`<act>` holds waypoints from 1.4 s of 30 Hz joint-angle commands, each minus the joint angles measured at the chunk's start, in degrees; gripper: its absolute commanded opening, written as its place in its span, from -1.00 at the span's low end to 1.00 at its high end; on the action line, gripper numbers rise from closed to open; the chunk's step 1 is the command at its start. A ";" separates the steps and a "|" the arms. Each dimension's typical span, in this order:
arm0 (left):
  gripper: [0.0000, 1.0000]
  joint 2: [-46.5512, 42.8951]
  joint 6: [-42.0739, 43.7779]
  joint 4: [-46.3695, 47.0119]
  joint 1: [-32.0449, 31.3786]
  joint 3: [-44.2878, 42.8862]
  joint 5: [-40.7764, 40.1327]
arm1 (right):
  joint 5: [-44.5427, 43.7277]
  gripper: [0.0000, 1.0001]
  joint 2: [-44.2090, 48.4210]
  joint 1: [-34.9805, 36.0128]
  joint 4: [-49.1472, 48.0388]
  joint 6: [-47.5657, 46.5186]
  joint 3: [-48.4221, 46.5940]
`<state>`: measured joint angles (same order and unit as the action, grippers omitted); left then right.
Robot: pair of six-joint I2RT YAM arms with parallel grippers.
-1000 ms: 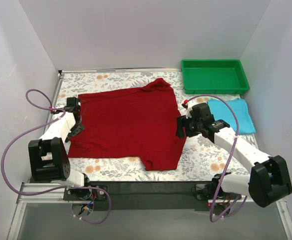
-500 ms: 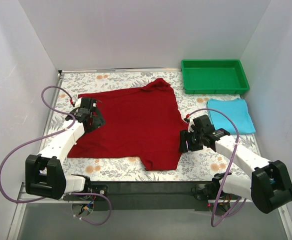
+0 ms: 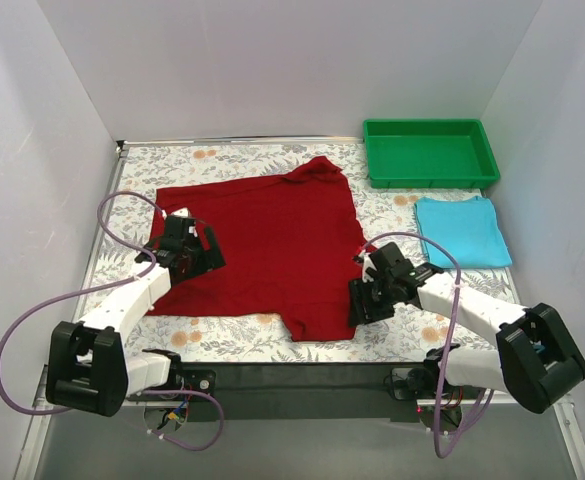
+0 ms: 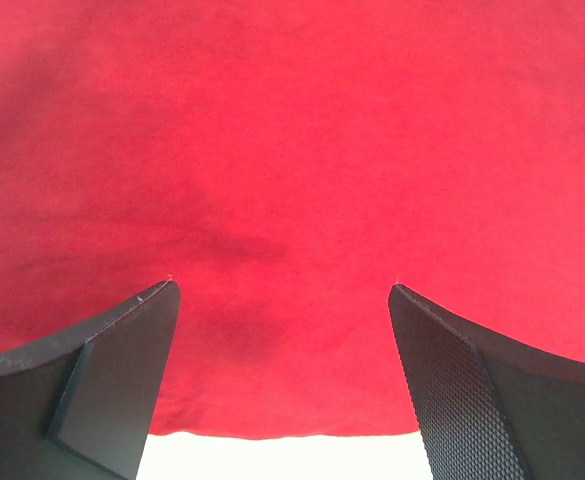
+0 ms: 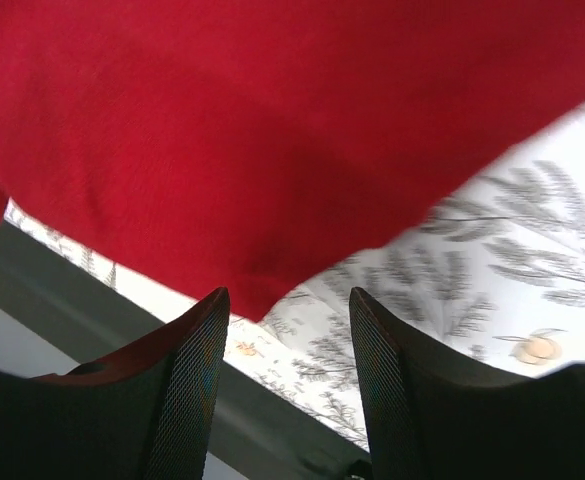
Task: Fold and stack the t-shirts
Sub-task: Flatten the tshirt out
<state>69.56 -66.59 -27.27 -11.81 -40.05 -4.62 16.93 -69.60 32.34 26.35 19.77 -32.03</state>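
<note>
Since arms shifted over red shirt (image 3: 262,245), left fingers (image 4: 102,385), right fingers (image 5: 187,400) gape; seemingly empty.

**A:** What has moved on the left?

**B:** The left gripper (image 3: 204,258) has come off the left edge of the dark red t-shirt (image 3: 272,240). It has travelled inward, and now hangs over the cloth itself. The left arm (image 3: 122,295) is stretched out farther.

**A:** And on the right?

**B:** The right gripper (image 3: 360,303) has slid back along the shirt's right edge, from about halfway up to the near right corner. The right arm (image 3: 462,305) lies lower now.

**A:** Has anything been uncovered?

**B:** Yes. The light blue t-shirt (image 3: 462,230) was partly hidden behind that arm and now shows almost whole.
</note>
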 commanded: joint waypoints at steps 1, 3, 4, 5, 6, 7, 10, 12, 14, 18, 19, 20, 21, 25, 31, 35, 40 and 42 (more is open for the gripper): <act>0.58 -4.24 2.51 6.25 -0.40 1.99 4.53 | -2.24 -0.01 1.22 7.02 -0.43 0.10 -2.85; 0.58 -5.66 2.69 8.80 -0.40 4.18 6.19 | -4.96 -0.01 1.49 11.51 0.63 -0.87 -4.96; 0.57 -6.10 2.78 9.51 -0.40 4.89 6.20 | -7.32 -0.01 0.97 12.91 1.94 -1.22 -5.67; 0.57 -6.54 2.78 9.86 -0.40 5.07 6.20 | -8.39 -0.01 0.61 15.62 2.56 -2.01 -7.41; 0.57 -6.46 3.04 9.69 -0.40 4.72 6.03 | -10.49 -0.01 -0.52 17.22 3.09 -2.62 -8.13; 0.57 -6.37 3.04 9.69 -0.40 4.63 5.68 | -11.82 -0.01 -1.32 18.80 4.31 -2.98 -8.83; 0.57 -5.67 3.57 9.78 -0.40 4.02 5.33 | -18.66 0.00 -4.47 25.83 5.73 -5.00 -12.43; 0.57 -5.05 3.66 9.25 -0.40 3.58 3.22 | -23.40 0.00 -6.41 30.23 7.31 -6.31 -14.10; 0.57 -5.05 3.66 9.16 -0.40 3.58 2.69 | -25.36 0.01 -8.96 33.12 7.49 -7.20 -15.78; 0.57 -5.31 3.83 9.16 -0.40 3.67 1.72 | -28.87 0.01 -12.57 36.30 7.66 -9.13 -17.89; 0.57 -5.31 3.83 9.07 -0.40 3.58 1.72 | -29.75 0.01 -13.79 36.91 7.84 -9.92 -18.76; 0.57 -5.31 3.83 8.99 -0.40 3.58 1.64 | -30.54 0.01 -14.41 37.36 8.10 -10.27 -19.03; 0.57 -5.31 3.83 8.99 -0.40 3.58 1.63 | -31.68 0.01 -15.03 37.79 8.37 -10.36 -19.29; 0.57 -5.23 3.83 8.99 -0.40 3.58 1.72 | -32.75 -0.20 -16.79 38.15 8.46 -11.24 -20.09; 0.57 -5.14 3.83 8.99 -0.40 3.40 1.72 | -35.90 -0.80 -16.01 38.24 9.16 -13.09 -20.88; 0.57 -4.96 3.83 8.99 -0.40 3.40 1.90 | -39.16 -0.94 -14.95 37.10 11.96 -15.98 -24.21; 0.57 -4.52 3.92 8.90 -0.40 3.32 2.42 | -37.85 -0.86 -16.79 29.11 12.41 -21.25 -30.36; 0.57 -4.34 3.92 8.99 -0.40 3.31 2.51 | -37.85 -0.74 -18.89 24.30 12.32 -22.93 -34.23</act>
<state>65.41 -63.40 -18.94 -12.03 -35.40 -2.00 -19.35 -86.96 62.13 38.46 1.08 -61.12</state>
